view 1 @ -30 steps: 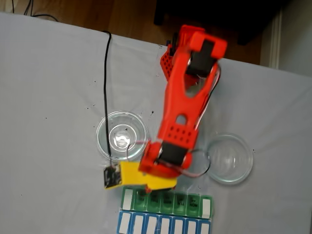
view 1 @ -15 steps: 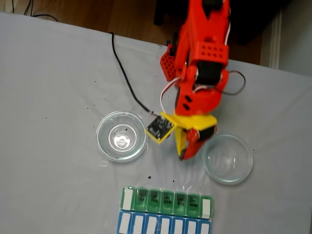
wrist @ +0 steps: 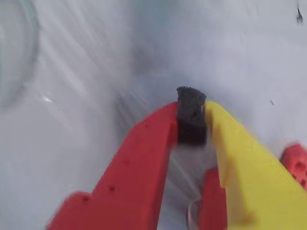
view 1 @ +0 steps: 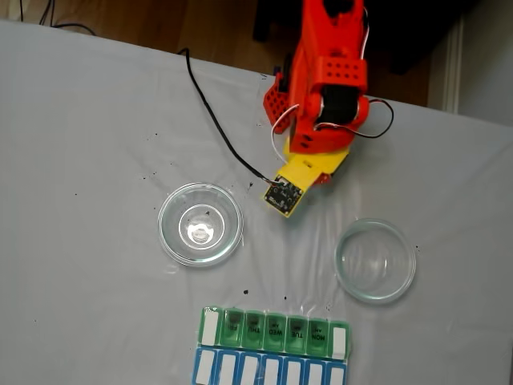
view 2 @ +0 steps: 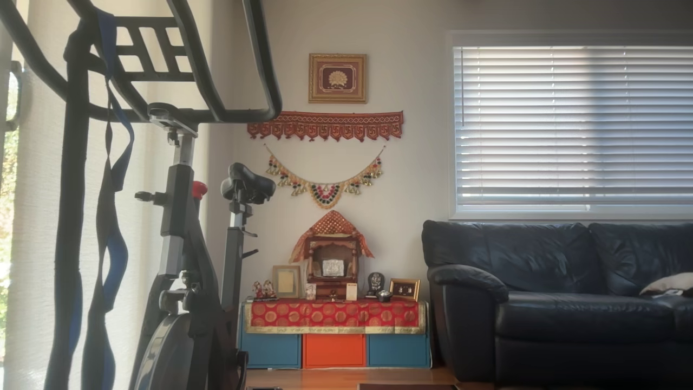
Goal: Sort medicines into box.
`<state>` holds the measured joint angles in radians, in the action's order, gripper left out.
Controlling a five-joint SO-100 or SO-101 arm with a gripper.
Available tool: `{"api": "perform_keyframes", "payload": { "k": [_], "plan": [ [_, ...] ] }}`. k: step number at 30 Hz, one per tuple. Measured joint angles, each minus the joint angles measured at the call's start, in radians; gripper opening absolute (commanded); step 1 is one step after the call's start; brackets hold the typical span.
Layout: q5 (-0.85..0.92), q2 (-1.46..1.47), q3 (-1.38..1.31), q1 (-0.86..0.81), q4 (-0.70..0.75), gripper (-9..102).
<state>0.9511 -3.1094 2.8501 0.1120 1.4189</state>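
Note:
The box (view 1: pixel 272 330), a white row with green weekday lids, lies at the bottom of the fixed view with its lids down. The medicines are out of view. My red arm (view 1: pixel 325 88) is folded back near its base at the top, well away from the box. Its yellow wrist part with the small camera board (view 1: pixel 286 196) points down-left. In the blurred wrist view my gripper (wrist: pixel 192 114) is shut: the red finger (wrist: pixel 144 153) and the yellow finger (wrist: pixel 240 158) meet at a black foam pad (wrist: pixel 191 108), with nothing else between them.
Two empty round glass dishes stand on the grey cloth, one left (view 1: pixel 199 224) and one right (view 1: pixel 375 260). A blue-and-white organiser row (view 1: pixel 268 370) lies against the box's near side. A black cable (view 1: pixel 212 120) runs from the camera board across the table.
The arm has risen from above the box's left end and pulled back toward its base, passing between the two dishes. Dishes and box have not moved.

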Motion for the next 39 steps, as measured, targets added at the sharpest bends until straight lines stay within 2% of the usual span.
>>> {"api": "perform_keyframes", "payload": {
  "k": [10, 39],
  "plan": [
    [-0.207, -0.018, 0.092, 0.069, 0.018, 2],
    [-0.21, -0.02, 0.092, 0.064, 0.018, 2]
  ]
}}
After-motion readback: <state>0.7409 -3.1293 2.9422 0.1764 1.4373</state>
